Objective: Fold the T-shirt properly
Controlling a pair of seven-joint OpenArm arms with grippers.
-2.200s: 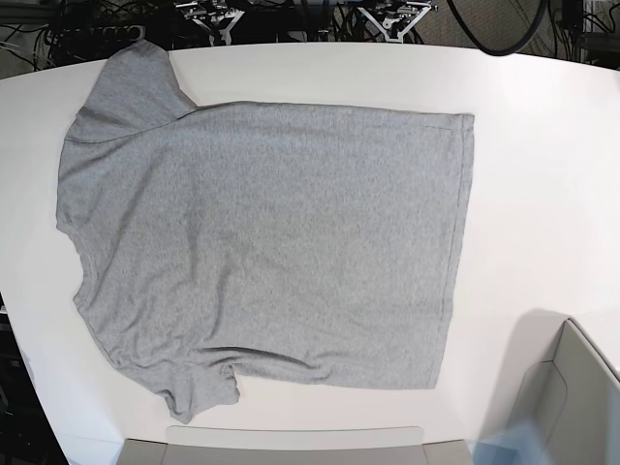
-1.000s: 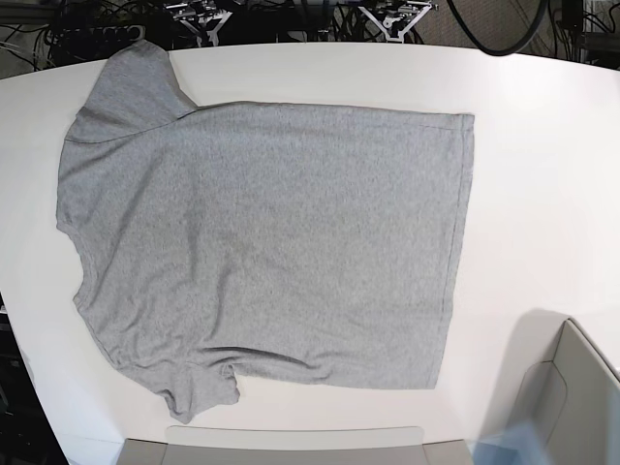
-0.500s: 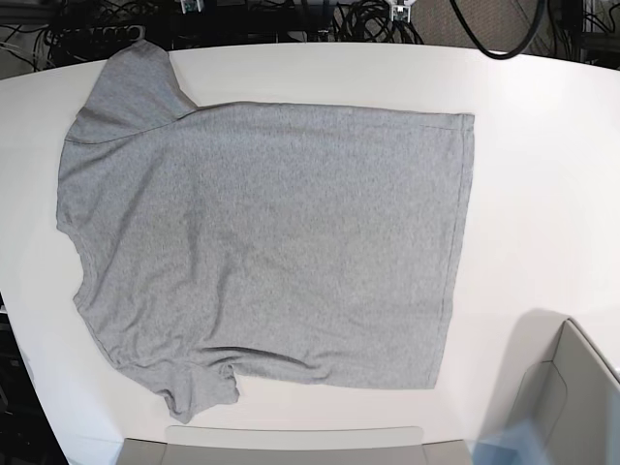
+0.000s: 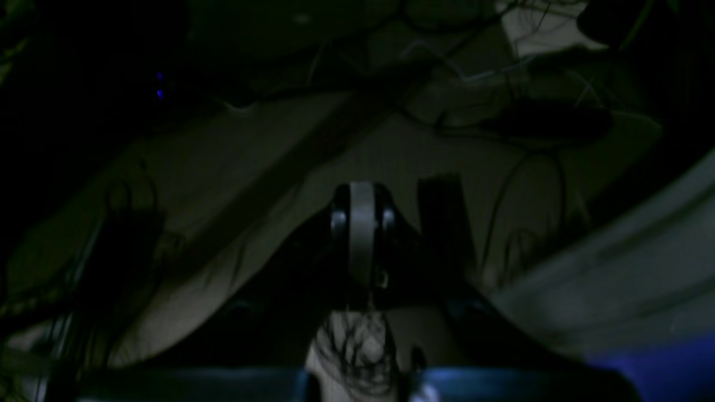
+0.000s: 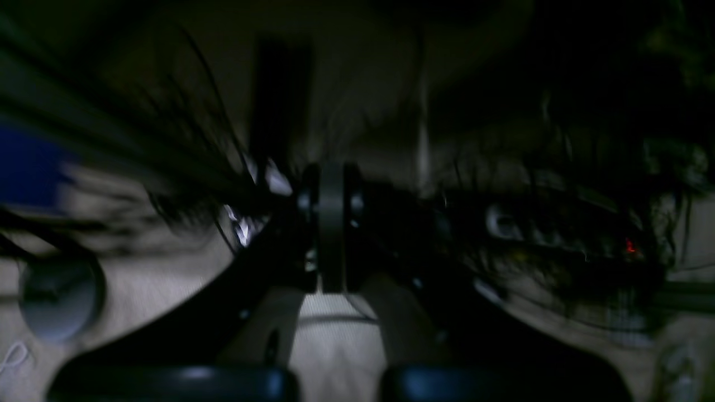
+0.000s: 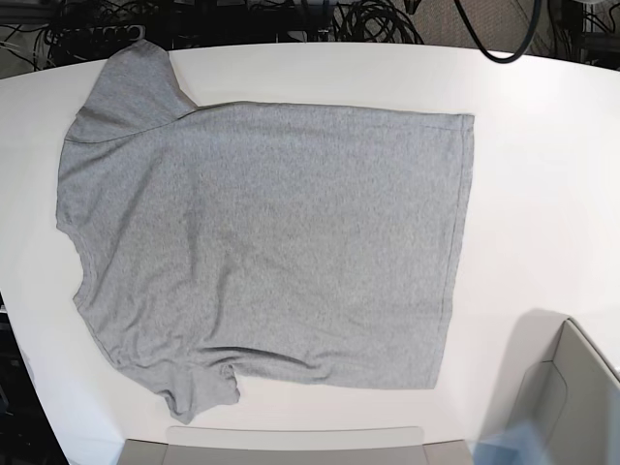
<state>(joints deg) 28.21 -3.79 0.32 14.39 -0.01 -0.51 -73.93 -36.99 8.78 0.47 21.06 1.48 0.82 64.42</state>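
Note:
The heather-grey T-shirt (image 6: 262, 242) lies flat on the white table (image 6: 542, 145) in the base view, plain side up. Its hem is at the right, its neck at the left, with one sleeve at the far left corner and one at the near left. No lettering shows. Neither gripper is in the base view. In the dark left wrist view the left gripper (image 4: 362, 192) has its jaws together over cables and dim floor. In the blurred right wrist view the right gripper (image 5: 329, 173) also has its jaws together. Neither holds anything.
A grey bin (image 6: 572, 397) stands at the near right corner. Another grey bin rim (image 6: 291, 446) runs along the near edge. Black cables (image 6: 368, 19) hang behind the table's far edge. The shirt's near sleeve lies close to the near edge.
The white gripper parts seen at the top edge of the base view have risen out of view. The T-shirt has not moved.

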